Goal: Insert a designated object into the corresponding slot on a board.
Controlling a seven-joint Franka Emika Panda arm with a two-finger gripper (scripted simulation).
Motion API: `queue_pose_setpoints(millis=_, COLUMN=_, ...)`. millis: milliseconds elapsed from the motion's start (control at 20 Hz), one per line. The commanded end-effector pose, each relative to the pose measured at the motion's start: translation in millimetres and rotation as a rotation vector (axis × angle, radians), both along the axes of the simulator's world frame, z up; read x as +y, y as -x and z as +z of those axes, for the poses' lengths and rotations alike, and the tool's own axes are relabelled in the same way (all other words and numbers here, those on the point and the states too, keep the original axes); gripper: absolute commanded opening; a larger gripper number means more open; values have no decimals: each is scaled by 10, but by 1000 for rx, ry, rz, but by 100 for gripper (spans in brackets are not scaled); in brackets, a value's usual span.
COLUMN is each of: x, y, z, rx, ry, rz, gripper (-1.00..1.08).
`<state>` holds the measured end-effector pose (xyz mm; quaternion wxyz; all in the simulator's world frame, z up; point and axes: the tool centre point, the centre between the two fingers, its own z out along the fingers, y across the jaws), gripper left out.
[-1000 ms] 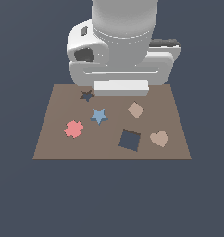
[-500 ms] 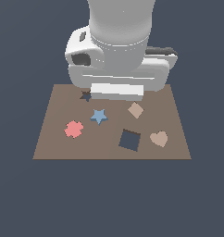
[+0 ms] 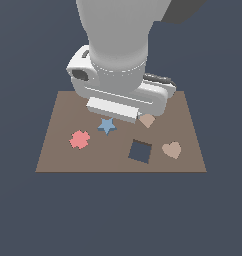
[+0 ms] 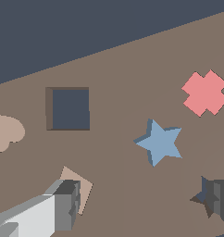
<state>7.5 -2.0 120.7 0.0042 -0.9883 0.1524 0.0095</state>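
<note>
Star-shaped dark slot (image 4: pixel 202 198): empty, half-hidden behind one finger.
Light-blue flat star (image 4: pixel 159 142): lying on brown rectangular board (image 3: pixel 58 150), outside slot.
Fingers (image 4: pixel 67 203): spread wide, holding nothing.

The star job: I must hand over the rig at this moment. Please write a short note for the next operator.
Gripper: open and empty, above the board.
Star: flat on the board between the pink cross and the square hole, not in any hole.
Star slot: empty, partly behind one finger; hidden by the arm in the exterior view.
Done: arm is over the board.
Left: grasp the star, carry it to the slot, insert it.
</note>
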Motion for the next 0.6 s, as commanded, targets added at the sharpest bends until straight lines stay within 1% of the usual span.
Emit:
queue_pose_setpoints(millis=0, x=-62, y=-15, z=-100, rx=-2, ry=3, rz=-85, gripper=100)
queue_pose_setpoints(millis=300, x=-224, y=-30, z=-350, rx=-7, ry=9, rz=-300, gripper=100)
queue_pose_setpoints(millis=550, x=-329, y=-21, z=-511, rx=-10, ry=13, rz=-440, gripper=100)
